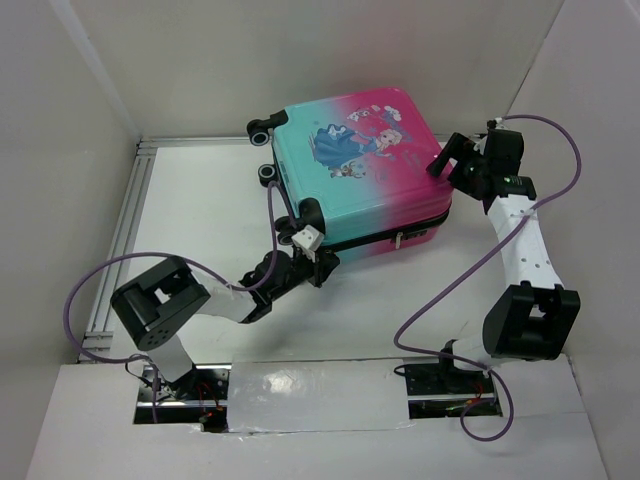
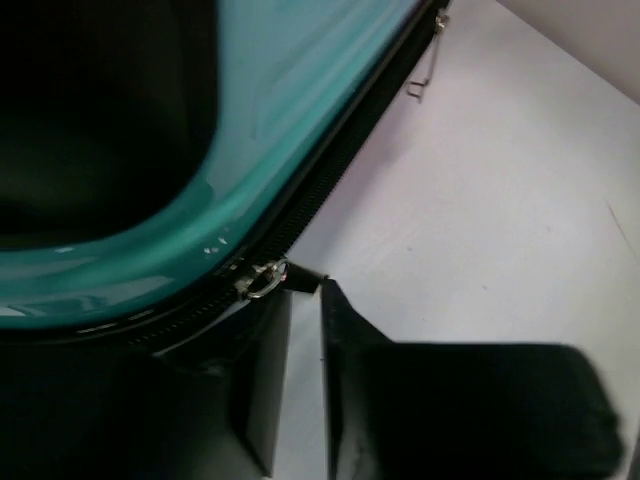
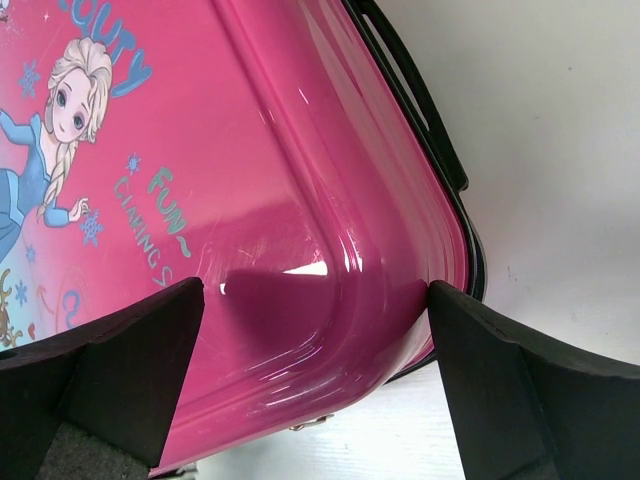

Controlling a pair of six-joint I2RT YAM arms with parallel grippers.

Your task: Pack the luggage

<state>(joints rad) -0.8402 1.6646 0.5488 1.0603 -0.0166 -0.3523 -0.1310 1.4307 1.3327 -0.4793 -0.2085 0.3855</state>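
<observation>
At left, the left arm reaches across the white tabletop (image 1: 200,210) to the near teal corner of the luggage (image 1: 365,165), its claw (image 1: 322,263) set against the black zipper band below a wheel (image 1: 310,212). The left wrist camera shows that claw (image 2: 305,285) with its fingers (image 2: 265,380) drawn close and a slim strip of tabletop showing between them. A metal zipper pull (image 2: 262,280) sits right at their tips on the zipper track (image 2: 330,175). Whether the pull is pinched cannot be told. The luggage lies flat and zipped shut in the middle of the tabletop, turned at an angle. Its teal half faces left and its pink half faces right, with the princess print (image 1: 350,140) facing up. Two more black wheels (image 1: 265,128) stand along its far left side. At right, the right arm bends in from the near edge, a purple cable (image 1: 560,150) looping over it. Its claw (image 1: 447,160) meets the near right pink corner of the luggage. Seen from the right wrist, that claw (image 3: 315,300) is spread wide and straddles the rounded pink corner, with one finger (image 3: 130,360) over the printed top and the other beside the side wall. Whether the fingers touch the shell cannot be told.
</observation>
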